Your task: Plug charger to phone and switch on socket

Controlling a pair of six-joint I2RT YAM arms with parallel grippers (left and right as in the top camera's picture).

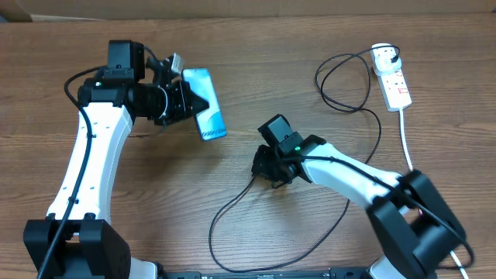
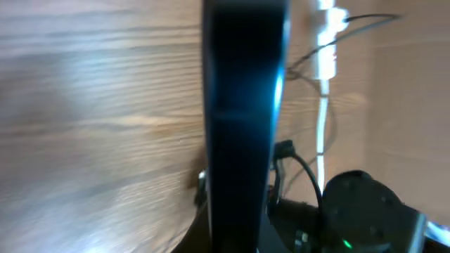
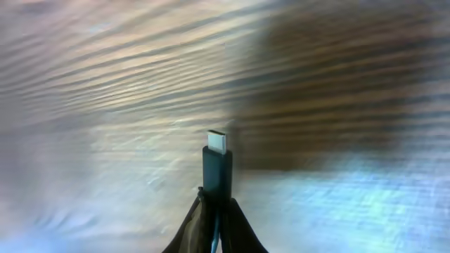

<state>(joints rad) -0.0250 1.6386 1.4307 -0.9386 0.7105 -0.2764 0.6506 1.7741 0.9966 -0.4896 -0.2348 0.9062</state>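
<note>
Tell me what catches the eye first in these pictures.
The lit teal phone, gripped by the left gripper at upper left, stands out first. Next comes the charger connector tip, pinched in the right gripper near the centre. The white socket lies at far right.

Seen from above, a wooden worktop (image 1: 263, 46) with two white robot arms. The left tool (image 1: 188, 105) grips one long edge of a phone (image 1: 207, 116), whose blue-teal screen is lit and angled. The right arm reaches from the lower right to the centre, its tool (image 1: 268, 172) pointing down at the wood. A thin black charger cable (image 1: 211, 235) runs from this tool, loops wide along the near edge, and climbs to a white plug (image 1: 384, 54) seated in a white power strip (image 1: 397, 87) at the far right.
</note>
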